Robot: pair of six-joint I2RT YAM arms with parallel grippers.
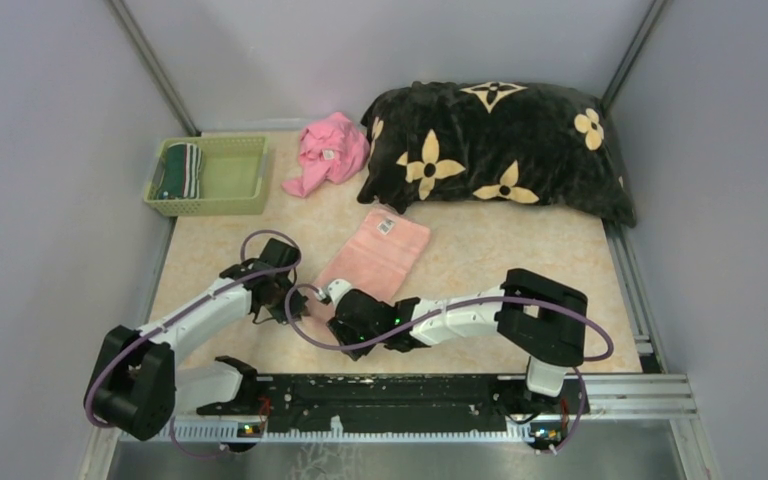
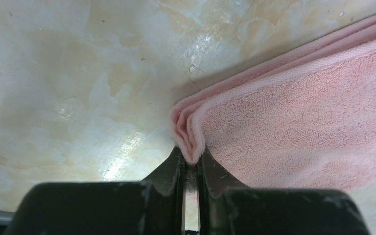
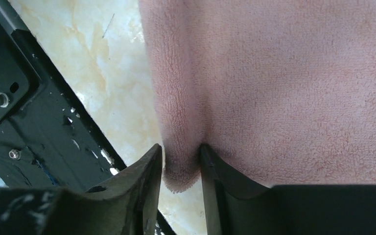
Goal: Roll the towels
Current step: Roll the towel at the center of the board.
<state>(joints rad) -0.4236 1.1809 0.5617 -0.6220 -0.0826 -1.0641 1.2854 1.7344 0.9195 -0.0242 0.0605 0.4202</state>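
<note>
**A:** Where was the salmon towel [image 1: 380, 250] lying?

**B:** Flat on the table [image 1: 480, 260], folded into a long strip. It lay just in front of the left end of the black flowered blanket [image 1: 500, 140], and its length ran away from the blanket toward the arms.

**A:** And the left gripper [image 2: 190, 164]?

**B:** Its jaws were almost together, clamped on a corner of that towel at the end farthest from the blanket. The left wrist view showed several layers of terry bunched up between the fingers [image 2: 169, 171], with only a thin slit between them.

**A:** What about the right gripper [image 3: 181, 166]?

**B:** It was at the same far end of the towel, close beside the left one. Its jaws stood a little wider, but a thick fold of the salmon terry filled the gap and touched both fingers [image 3: 144, 181] — yet it was open around the cloth, not pinching it.

**A:** And the second towel?

**B:** The green striped towel [image 1: 181, 170] lay bundled in the green basket [image 1: 205, 207], well to the left of the blanket, with neither gripper near it.

**A:** Anything else?

**B:** A crumpled pink cloth [image 1: 328, 152] sat just beside the blanket's left end — between the blanket and the basket
</note>
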